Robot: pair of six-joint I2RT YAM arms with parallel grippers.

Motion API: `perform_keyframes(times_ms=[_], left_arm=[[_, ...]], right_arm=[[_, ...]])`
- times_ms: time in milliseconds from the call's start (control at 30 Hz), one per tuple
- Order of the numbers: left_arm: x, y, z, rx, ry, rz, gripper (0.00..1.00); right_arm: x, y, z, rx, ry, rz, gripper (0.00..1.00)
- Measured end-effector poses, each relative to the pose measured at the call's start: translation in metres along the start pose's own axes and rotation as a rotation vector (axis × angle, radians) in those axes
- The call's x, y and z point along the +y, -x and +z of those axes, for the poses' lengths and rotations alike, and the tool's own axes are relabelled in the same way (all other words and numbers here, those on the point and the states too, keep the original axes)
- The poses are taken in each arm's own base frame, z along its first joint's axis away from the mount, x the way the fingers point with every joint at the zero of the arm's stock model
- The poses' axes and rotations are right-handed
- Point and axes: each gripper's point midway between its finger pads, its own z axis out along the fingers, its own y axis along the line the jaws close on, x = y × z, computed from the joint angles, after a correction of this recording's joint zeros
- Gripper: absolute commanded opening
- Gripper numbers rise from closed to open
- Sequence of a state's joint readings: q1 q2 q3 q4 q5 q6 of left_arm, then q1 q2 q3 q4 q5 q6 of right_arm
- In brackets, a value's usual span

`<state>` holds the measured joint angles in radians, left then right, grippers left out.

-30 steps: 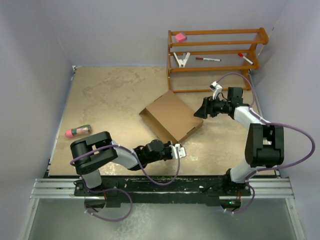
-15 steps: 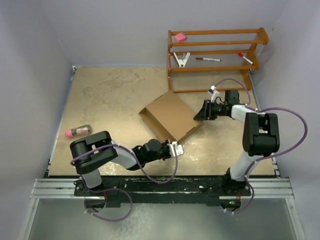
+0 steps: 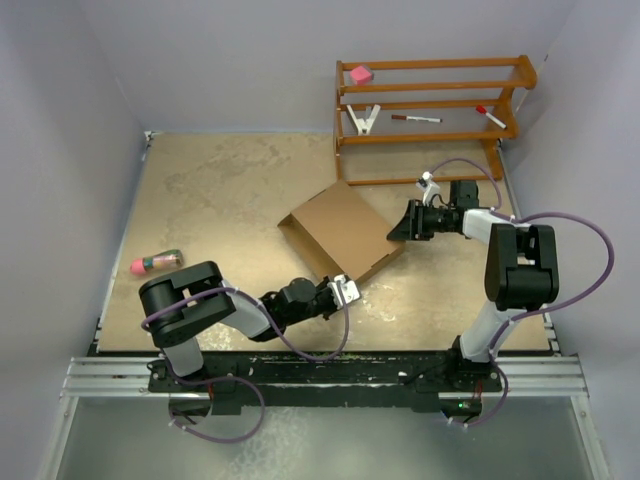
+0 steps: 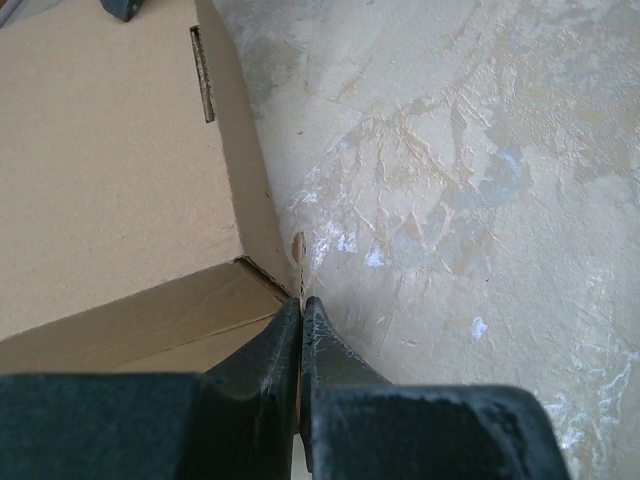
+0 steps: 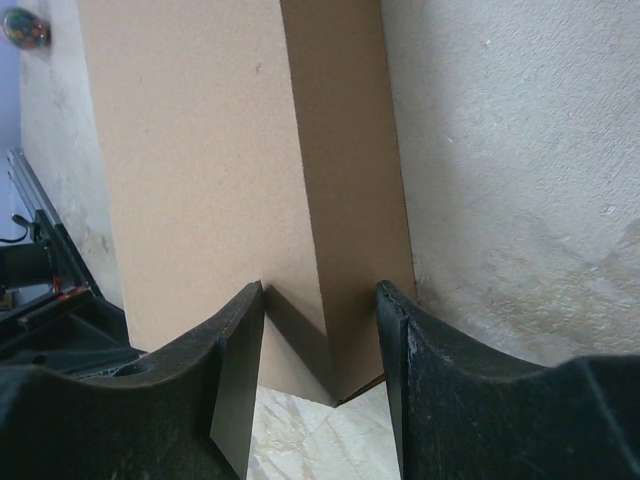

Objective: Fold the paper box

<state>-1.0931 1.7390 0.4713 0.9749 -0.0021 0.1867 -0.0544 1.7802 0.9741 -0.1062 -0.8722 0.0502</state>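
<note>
The paper box [image 3: 335, 230], a shallow brown cardboard mailer, lies slantwise mid-table. My left gripper [image 3: 347, 290] is shut, its tips [image 4: 301, 300] right at the box's near corner [image 4: 110, 150]. A thin sliver of card [image 4: 298, 248] stands edge-on just past the tips; I cannot tell whether it is pinched. My right gripper [image 3: 398, 225] straddles the box's right corner. In the right wrist view that corner [image 5: 340, 250] sits between the two fingers [image 5: 322, 290], one pad on the top panel, the other outside the side wall, not yet closed onto the card.
A wooden rack [image 3: 430, 140] stands at the back right, holding a pink block [image 3: 360, 73], a white clip [image 3: 363, 118] and two markers [image 3: 415, 118]. A small pink-capped object [image 3: 155, 263] lies near the left edge. Walls enclose the table on three sides.
The left gripper, shut throughout, barely moved at the box's near corner. The right gripper's fingers narrowed onto the right corner, and the gripper came down.
</note>
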Motion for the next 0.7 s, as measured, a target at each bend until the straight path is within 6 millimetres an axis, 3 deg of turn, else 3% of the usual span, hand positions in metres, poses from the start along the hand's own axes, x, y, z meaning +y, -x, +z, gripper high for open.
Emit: perform_keyframes(times_ms=[700], left_arm=[[0.0067, -0.0017, -0.0068, -0.035, 0.046, -0.115, 0.04]], right_arm=[[-0.0011, -0.0008, -0.0004, 0.006, -0.011, 0.01, 0.47]])
